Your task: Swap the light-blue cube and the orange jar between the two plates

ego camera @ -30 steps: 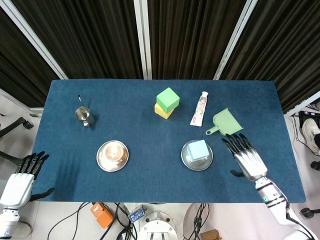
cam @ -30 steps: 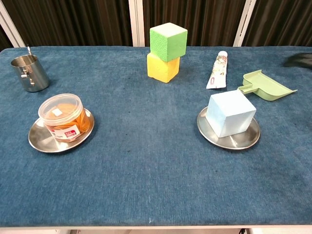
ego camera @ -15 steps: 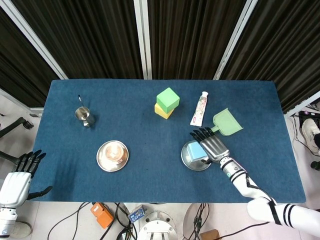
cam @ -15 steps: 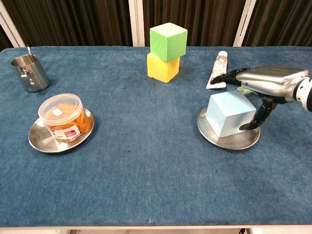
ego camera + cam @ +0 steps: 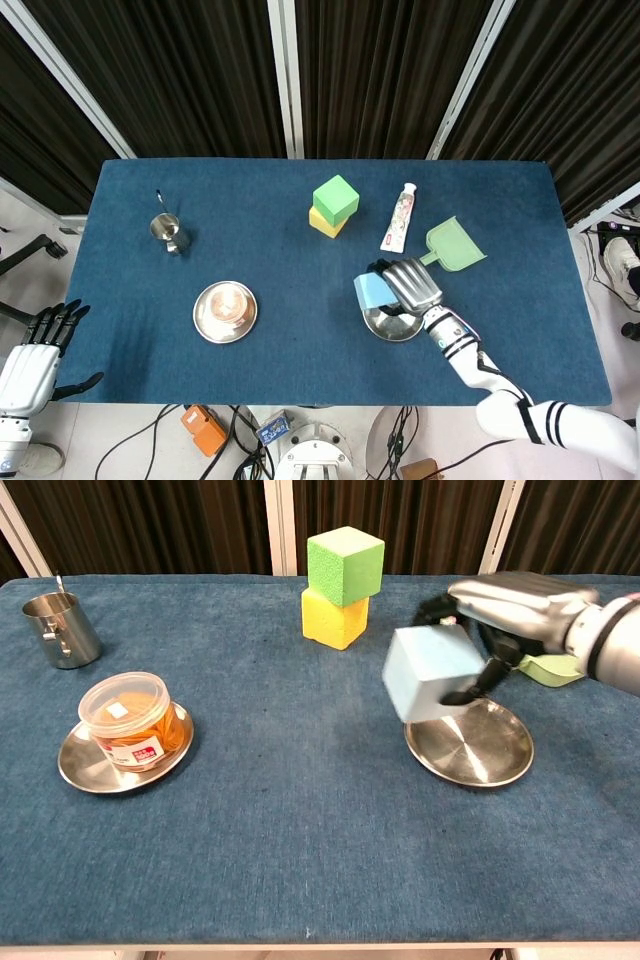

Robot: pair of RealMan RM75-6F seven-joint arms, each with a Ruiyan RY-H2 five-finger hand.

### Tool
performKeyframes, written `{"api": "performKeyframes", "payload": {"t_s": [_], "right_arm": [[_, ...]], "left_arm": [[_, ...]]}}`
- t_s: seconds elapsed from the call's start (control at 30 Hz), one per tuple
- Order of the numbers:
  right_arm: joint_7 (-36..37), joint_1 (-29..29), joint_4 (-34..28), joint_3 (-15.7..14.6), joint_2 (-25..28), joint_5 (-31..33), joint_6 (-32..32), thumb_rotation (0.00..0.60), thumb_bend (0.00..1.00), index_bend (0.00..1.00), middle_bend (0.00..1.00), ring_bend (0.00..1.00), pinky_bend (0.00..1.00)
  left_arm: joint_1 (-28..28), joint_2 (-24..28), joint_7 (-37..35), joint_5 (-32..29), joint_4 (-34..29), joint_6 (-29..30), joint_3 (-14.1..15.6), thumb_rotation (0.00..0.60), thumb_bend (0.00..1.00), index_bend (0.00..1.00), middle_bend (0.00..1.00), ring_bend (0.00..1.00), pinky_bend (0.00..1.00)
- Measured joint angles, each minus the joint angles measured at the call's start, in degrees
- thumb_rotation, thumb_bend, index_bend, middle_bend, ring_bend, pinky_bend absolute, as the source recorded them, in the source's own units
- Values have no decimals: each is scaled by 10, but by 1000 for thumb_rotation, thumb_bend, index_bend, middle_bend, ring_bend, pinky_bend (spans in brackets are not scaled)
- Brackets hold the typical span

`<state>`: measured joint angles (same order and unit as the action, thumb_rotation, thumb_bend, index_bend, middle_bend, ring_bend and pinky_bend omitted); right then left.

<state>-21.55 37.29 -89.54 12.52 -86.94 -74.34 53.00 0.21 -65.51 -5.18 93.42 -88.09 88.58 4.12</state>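
On your blue-clothed table [image 5: 300, 220] sit two steel plates, the left plate [image 5: 80, 770] and the right plate [image 5: 480, 755], a metal cup [image 5: 62, 630], a yellow block [image 5: 335, 618], a tube [image 5: 398, 216] and a green dustpan [image 5: 452, 244].
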Motion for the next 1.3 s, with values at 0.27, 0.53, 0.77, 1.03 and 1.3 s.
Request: {"api": "performKeyframes", "payload": {"t_s": [0.27,0.53,0.77,1.03,1.3], "right_arm": [[-106,88,59,46,-124,75,-8,600,489,577,569,529,590],[-176,163,149,54,-209,188,-54,600,434,11,150,143,303],[-191,157,88,38,-167,222,-50,544,199,0,0,0,96],[-155,84,-67,-21,-33,113,32,521,196,0,0,0,0],[-47,-114,-87,-173,110,-127,287,520,196,0,0,0,0]], "left_arm": [[-3,2,-3,-2,1,-7,0,600,82,81,30,0,44],[-5,6,-14,1,6,-9,2,600,82,81,30,0,44],[-8,3,-8,7,6,-17,6,600,80,81,30,0,44],[-16,-20,-15,30,21,-9,5,600,80,81,23,0,44],[-63,-78,-92,50,39,-28,-13,600,84,81,19,0,55]]}}
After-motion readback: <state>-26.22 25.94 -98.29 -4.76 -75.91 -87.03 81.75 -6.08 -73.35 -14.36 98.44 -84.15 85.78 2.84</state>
